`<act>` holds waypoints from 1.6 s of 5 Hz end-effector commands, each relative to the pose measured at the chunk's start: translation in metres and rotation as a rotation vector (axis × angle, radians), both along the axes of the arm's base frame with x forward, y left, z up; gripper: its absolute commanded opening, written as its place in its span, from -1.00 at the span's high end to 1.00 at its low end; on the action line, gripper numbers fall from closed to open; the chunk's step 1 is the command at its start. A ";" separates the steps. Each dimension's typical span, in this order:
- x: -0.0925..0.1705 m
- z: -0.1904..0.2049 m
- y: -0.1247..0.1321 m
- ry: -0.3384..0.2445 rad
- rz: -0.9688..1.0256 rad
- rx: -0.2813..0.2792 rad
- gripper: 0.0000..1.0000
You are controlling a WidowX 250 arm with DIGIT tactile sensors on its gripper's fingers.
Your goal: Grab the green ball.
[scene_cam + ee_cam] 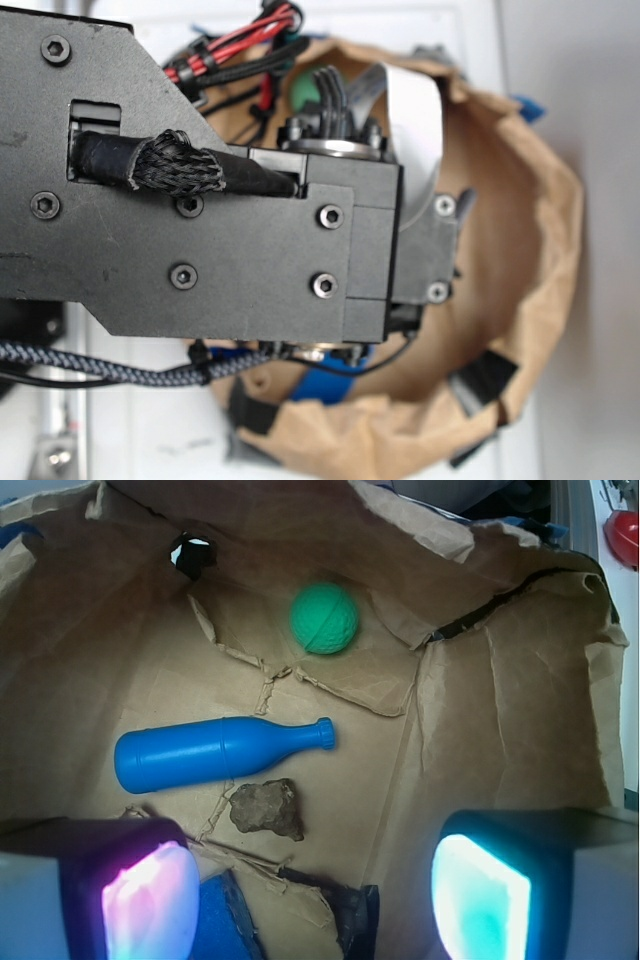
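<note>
Claw (318, 895) wide open, empty, above paper-lined bin (520, 710). Green ball (324, 618) far ahead, beyond blue pin (215, 753) and rock (267, 808); loose, reachable.

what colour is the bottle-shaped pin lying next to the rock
Blue: the bottle-shaped pin shows best in the wrist view.

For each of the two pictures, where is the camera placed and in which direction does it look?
Exterior: above the scene, looking straight down; the robot's black arm fills most of the frame and hides most of the paper-lined bin.
Wrist: mounted on the gripper, looking down into the bin at the green ball, blue bottle and brown rock; two glowing fingertips frame the bottom, set wide apart.
Shared: the brown paper lining, and a sliver of the green ball.
</note>
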State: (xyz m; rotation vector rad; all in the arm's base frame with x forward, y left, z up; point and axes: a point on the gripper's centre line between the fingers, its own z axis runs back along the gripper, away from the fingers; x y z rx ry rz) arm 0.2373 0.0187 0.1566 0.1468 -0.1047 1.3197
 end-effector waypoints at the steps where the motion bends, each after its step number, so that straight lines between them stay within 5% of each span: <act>1: 0.001 0.006 -0.006 -0.026 -0.006 0.003 -1.00; 4: 0.001 0.006 -0.006 -0.026 -0.006 0.003 -1.00; 5: -0.029 -0.004 0.002 -0.012 0.046 0.006 -1.00; 6: -0.031 -0.011 0.008 -0.032 0.077 -0.020 -1.00; 8: -0.019 -0.034 0.020 0.024 0.183 0.017 -1.00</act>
